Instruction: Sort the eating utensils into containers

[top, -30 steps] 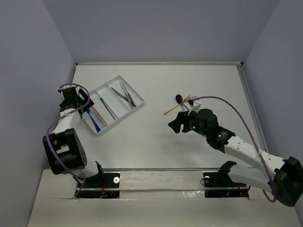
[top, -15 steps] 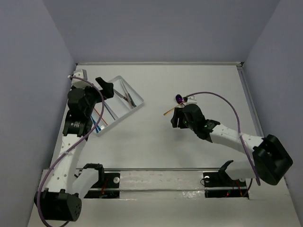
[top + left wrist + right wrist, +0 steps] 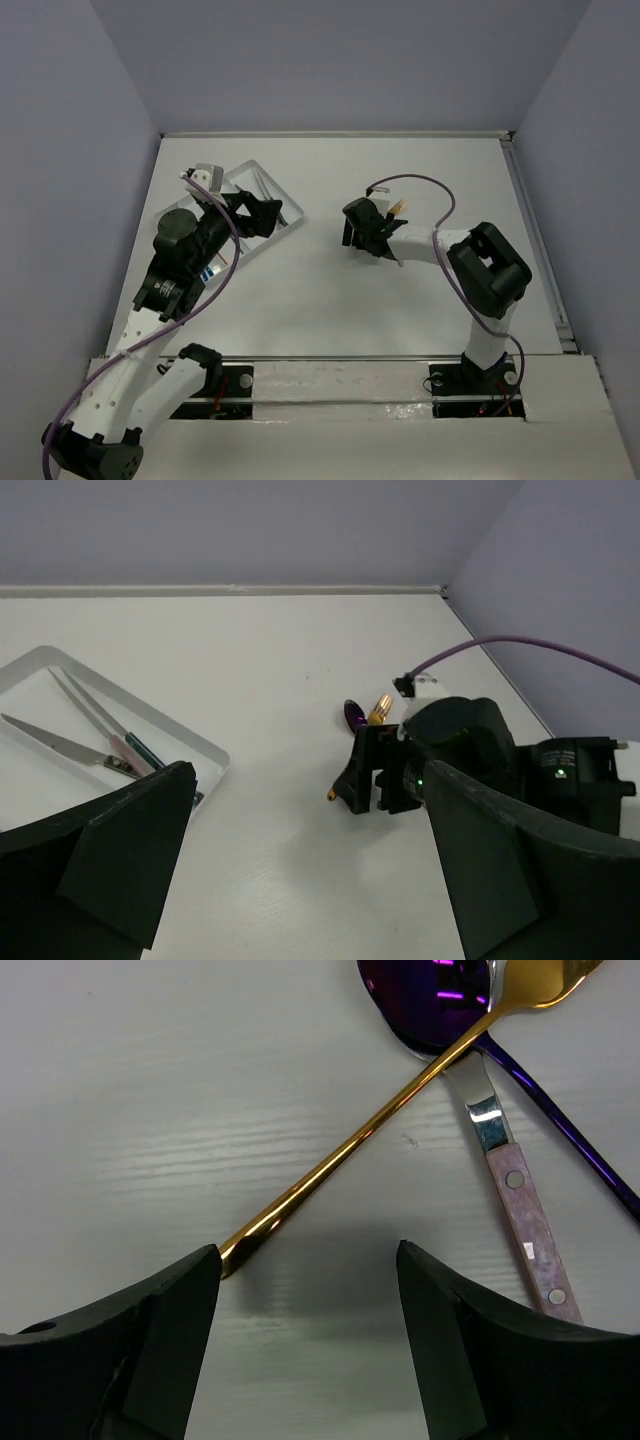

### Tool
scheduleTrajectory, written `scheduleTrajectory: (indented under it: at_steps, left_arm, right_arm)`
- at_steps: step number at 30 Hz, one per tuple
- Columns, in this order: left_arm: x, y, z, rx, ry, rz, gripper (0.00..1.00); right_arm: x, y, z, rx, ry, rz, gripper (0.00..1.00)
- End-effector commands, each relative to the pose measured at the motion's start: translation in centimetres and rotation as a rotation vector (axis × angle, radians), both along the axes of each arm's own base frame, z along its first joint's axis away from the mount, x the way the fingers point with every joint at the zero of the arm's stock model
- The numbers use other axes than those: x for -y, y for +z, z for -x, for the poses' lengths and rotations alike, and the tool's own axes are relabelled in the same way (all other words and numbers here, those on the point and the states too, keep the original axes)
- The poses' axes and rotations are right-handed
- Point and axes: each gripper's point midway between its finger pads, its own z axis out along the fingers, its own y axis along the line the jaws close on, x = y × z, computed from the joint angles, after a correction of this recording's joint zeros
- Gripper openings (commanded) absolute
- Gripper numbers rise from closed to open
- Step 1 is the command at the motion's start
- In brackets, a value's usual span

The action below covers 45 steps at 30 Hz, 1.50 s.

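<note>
Three utensils lie crossed on the table: a gold one (image 3: 340,1160), a purple spoon (image 3: 430,1005) and a knife with a pinkish handle (image 3: 525,1215). My right gripper (image 3: 305,1295) is open and low over them; the gold handle's end lies right by its left finger (image 3: 150,1340). In the top view this gripper (image 3: 353,228) covers most of the pile. My left gripper (image 3: 310,880) is open and empty, above the right end of the white tray (image 3: 215,760), facing the right gripper. The tray holds grey utensils (image 3: 90,705) and a blue one (image 3: 207,270).
The left arm hides much of the tray (image 3: 255,168) in the top view. The right arm's purple cable (image 3: 410,182) loops above the pile. Walls close the table at the back and both sides.
The left arm has swung from left of the tray across it toward the centre. The right gripper has moved down onto the utensil pile, its arm folding back.
</note>
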Motion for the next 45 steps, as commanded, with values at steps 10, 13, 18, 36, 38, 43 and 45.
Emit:
scheduleTrajectory:
  at_steps: [10, 13, 18, 36, 38, 43, 45]
  left_arm:
    - [2.4, 2.3, 3.7, 0.090, -0.142, 0.010, 0.99]
    - [2.4, 2.4, 3.8, 0.091, -0.145, 0.010, 0.99]
    - [2.5, 2.2, 3.7, 0.088, -0.147, 0.010, 0.99]
    - [3.0, -0.3, 1.9, 0.012, -0.130, -0.031, 0.99]
    - [3.2, -0.7, 1.7, -0.001, -0.133, -0.037, 0.99]
    - [4.4, -2.3, 1.2, -0.063, -0.180, -0.033, 0.99]
    - [5.3, -3.3, 1.1, -0.109, -0.219, -0.024, 0.99]
  right_arm:
    - [2.3, -1.9, -3.7, -0.013, -0.242, 0.178, 0.68]
    - [3.3, -2.4, -3.7, -0.023, -0.274, 0.203, 0.61]
    - [4.7, -3.5, -3.8, -0.042, -0.304, 0.208, 0.55]
    - [6.1, -4.5, -1.7, -0.036, -0.297, 0.121, 0.01]
    - [6.6, -3.1, -1.5, -0.005, -0.296, 0.114, 0.00]
    - [6.6, 0.5, -0.7, 0.084, -0.200, 0.090, 0.00]
    - [6.4, 2.4, -0.7, 0.139, -0.160, 0.061, 0.00]
